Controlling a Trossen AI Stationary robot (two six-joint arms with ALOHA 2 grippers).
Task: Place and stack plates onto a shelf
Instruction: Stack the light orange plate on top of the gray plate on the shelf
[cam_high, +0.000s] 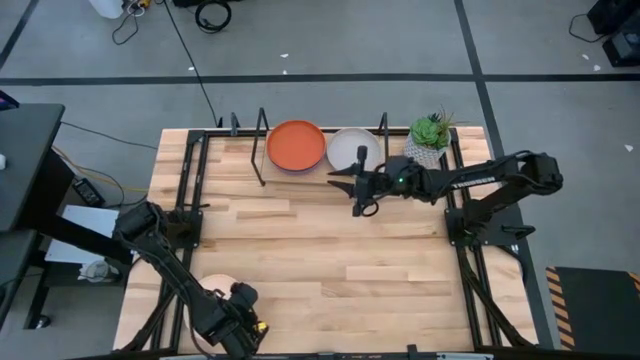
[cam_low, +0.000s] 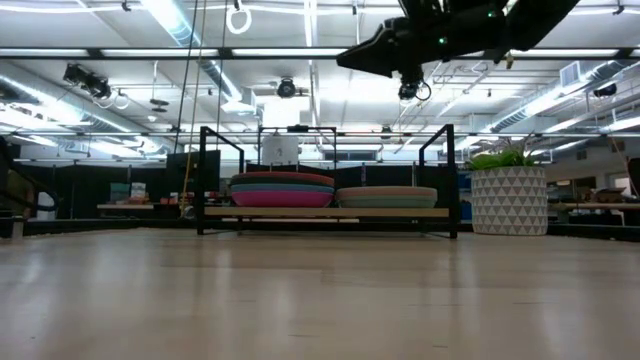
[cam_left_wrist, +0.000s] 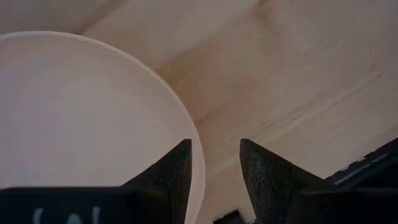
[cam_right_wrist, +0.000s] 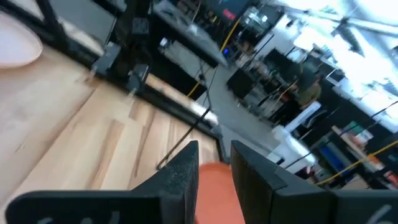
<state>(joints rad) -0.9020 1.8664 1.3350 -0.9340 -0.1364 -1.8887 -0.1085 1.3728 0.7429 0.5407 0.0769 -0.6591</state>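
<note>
The peach plate (cam_high: 213, 286) lies flat near the table's near left corner. My left gripper (cam_high: 233, 299) is open at its right rim; in the left wrist view one finger (cam_left_wrist: 177, 171) stands over the plate (cam_left_wrist: 81, 124) and the other (cam_left_wrist: 264, 177) outside the rim. The shelf (cam_low: 325, 212) at the far edge carries two stacks: one topped by the orange-red plate (cam_high: 296, 146), and a pale stack (cam_high: 352, 149) beside it. My right gripper (cam_high: 350, 190), open and holding nothing, hovers high just in front of the shelf, near the pale stack. My left gripper straddles the peach plate's right rim (cam_left_wrist: 198, 168) from above, one finger over the plate and one beyond it. Whether either finger touches the rim, I cannot tell. The plate lies flat on the table.
A small potted green plant (cam_high: 430, 140) in a white patterned pot stands at the shelf's right end, close under my right arm. The shelf's black uprights (cam_low: 450, 180) rise around the stacks. Bare wooden tabletop (cam_high: 330, 270) stretches between the shelf and the near edge.
</note>
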